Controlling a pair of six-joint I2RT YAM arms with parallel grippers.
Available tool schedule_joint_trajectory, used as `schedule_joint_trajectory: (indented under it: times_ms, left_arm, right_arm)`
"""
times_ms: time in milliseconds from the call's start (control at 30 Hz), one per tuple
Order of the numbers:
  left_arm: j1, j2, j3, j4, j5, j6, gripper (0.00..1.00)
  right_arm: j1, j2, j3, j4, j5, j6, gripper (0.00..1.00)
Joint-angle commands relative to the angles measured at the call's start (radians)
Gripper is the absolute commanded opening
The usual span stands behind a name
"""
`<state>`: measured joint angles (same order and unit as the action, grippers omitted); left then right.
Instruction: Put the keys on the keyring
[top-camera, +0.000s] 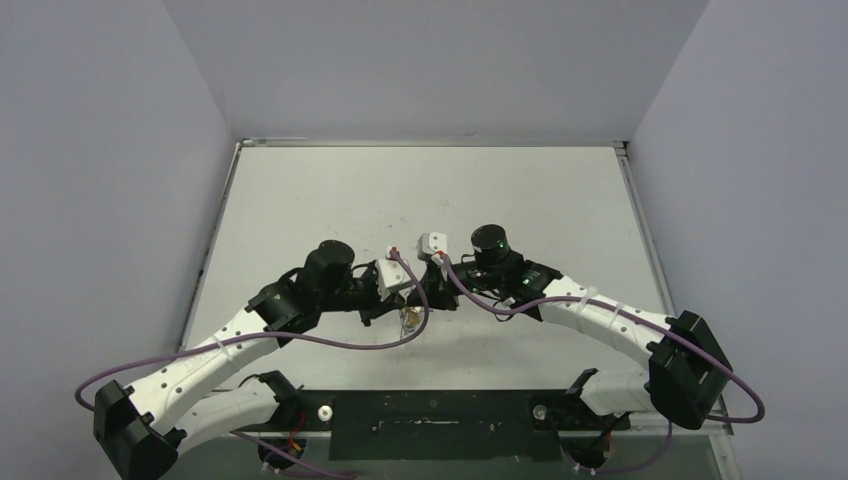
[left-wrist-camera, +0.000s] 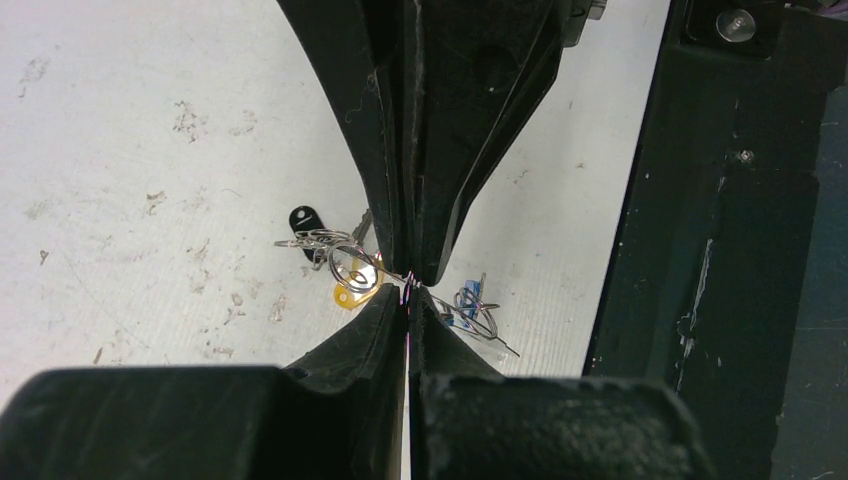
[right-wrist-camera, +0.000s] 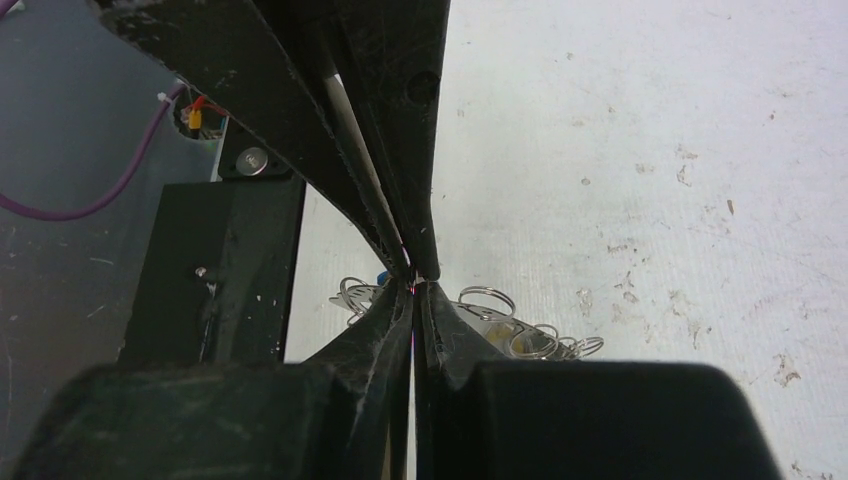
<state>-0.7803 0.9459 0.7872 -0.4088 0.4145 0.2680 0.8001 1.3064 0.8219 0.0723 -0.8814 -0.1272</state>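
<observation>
The keyring is thin silvery wire with small coils, held up well above the white table. A black-headed key, a yellow-headed key and a blue-headed key hang on or lie beside it. My left gripper is shut on the wire, tip to tip with the right gripper's fingers coming from above. In the right wrist view my right gripper is shut on the same wire, with coils on both sides. From above, both grippers meet over the yellow-headed key.
The black mounting plate runs along the table's near edge, close to the keys. Purple cables loop from both arms. Grey walls enclose the table on three sides.
</observation>
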Motion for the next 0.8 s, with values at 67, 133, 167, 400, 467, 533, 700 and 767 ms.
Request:
schedule_joint_trajectory:
  times_ms: [67, 133, 167, 400, 467, 533, 700, 767]
  left_arm:
    - [-0.010, -0.040, -0.018, 0.095, -0.017, -0.027, 0.03]
    - [-0.010, -0.063, -0.047, 0.129, -0.029, -0.045, 0.17]
    - [-0.010, -0.075, -0.071, 0.150, -0.036, -0.055, 0.24]
    - [-0.009, -0.185, -0.229, 0.318, -0.048, -0.114, 0.37]
    - [-0.010, -0.209, -0.275, 0.377, -0.036, -0.124, 0.37]
    - [-0.009, -0.233, -0.319, 0.461, -0.020, -0.135, 0.37]
    - [-0.010, -0.264, -0.396, 0.596, -0.046, -0.177, 0.35]
    - [-0.010, -0.266, -0.408, 0.625, -0.075, -0.195, 0.37]
  right_arm:
    - [0.006, -0.028, 0.019, 0.060, -0.006, -0.005, 0.00]
    - [0.005, -0.045, 0.000, 0.097, 0.012, 0.020, 0.00]
    - [0.005, -0.054, -0.009, 0.113, 0.021, 0.030, 0.00]
    - [0.005, -0.100, -0.058, 0.222, 0.037, 0.106, 0.00]
    - [0.005, -0.105, -0.063, 0.234, 0.040, 0.116, 0.00]
    - [0.005, -0.106, -0.068, 0.249, 0.038, 0.127, 0.00]
    - [0.005, -0.108, -0.070, 0.262, 0.035, 0.151, 0.00]
    - [0.005, -0.108, -0.070, 0.262, 0.036, 0.153, 0.00]
